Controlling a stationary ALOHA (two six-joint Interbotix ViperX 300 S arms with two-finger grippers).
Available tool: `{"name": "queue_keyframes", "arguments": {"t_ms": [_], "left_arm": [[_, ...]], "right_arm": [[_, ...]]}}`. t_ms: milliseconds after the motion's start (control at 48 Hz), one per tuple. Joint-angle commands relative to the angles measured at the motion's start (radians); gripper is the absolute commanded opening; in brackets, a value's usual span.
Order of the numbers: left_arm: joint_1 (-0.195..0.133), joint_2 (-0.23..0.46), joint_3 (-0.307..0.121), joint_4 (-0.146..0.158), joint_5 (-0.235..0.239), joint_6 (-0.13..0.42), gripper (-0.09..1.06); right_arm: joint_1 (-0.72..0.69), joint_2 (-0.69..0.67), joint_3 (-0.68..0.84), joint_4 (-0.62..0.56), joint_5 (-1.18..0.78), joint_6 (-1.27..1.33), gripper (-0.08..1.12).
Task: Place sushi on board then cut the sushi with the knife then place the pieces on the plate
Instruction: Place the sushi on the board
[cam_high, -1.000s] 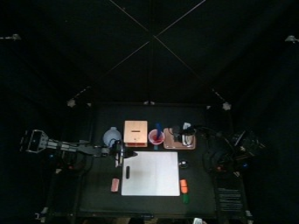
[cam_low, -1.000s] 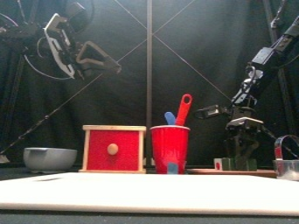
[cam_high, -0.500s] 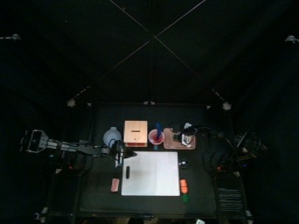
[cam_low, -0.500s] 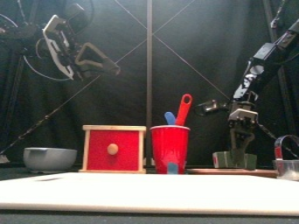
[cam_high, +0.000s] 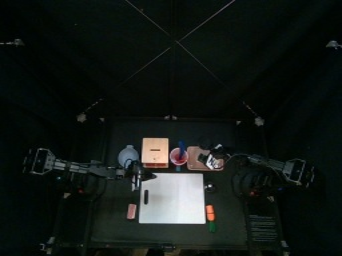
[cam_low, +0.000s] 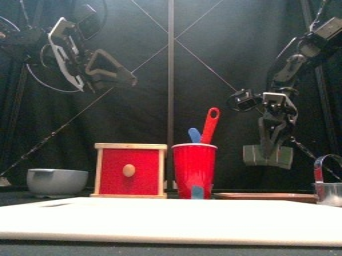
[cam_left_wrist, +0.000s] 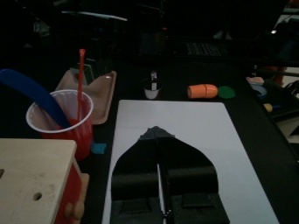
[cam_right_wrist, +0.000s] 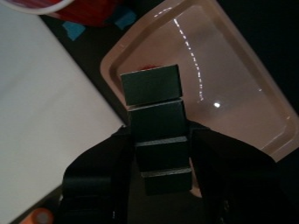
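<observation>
Right gripper (cam_right_wrist: 160, 149) is clamped on the sushi (cam_right_wrist: 152, 87), up above the tray (cam_right_wrist: 239, 83). Left gripper (cam_left_wrist: 158, 136) hangs closed near the board (cam_left_wrist: 228, 166).

Glossy pink tray (cam_right_wrist: 228, 83), matt white board (cam_left_wrist: 193, 118), pale wooden box (cam_left_wrist: 30, 164)

No writing, number, brand or sign can be read anywhere: the red cup (cam_low: 195, 170) at the front view's centre, the wooden box (cam_low: 130, 170) left of it, the white board (cam_low: 171, 222), the pink tray (cam_right_wrist: 233, 70) and the sushi roll (cam_right_wrist: 158, 114) show only plain faces.
</observation>
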Motion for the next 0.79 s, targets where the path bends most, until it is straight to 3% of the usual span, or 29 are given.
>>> {"name": "queue_keyframes", "arguments": {"t_ms": [21, 500, 792], "left_arm": [[-0.002, -0.003, -0.011, -0.002, -0.009, -0.002, -0.02], [-0.002, -0.003, 0.008, -0.002, -0.009, -0.002, -0.02], [0.0, -0.015, 0.02, -0.002, -0.003, 0.002, -0.02]], "right_arm": [[0.077, -0.046, -0.017, -0.069, 0.005, 0.169, 0.54], [0.402, -0.032, -0.046, -0.238, -0.003, 0.859, 0.54], [0.577, 0.048, -0.077, -0.465, -0.054, 1.325, 0.54]]}}
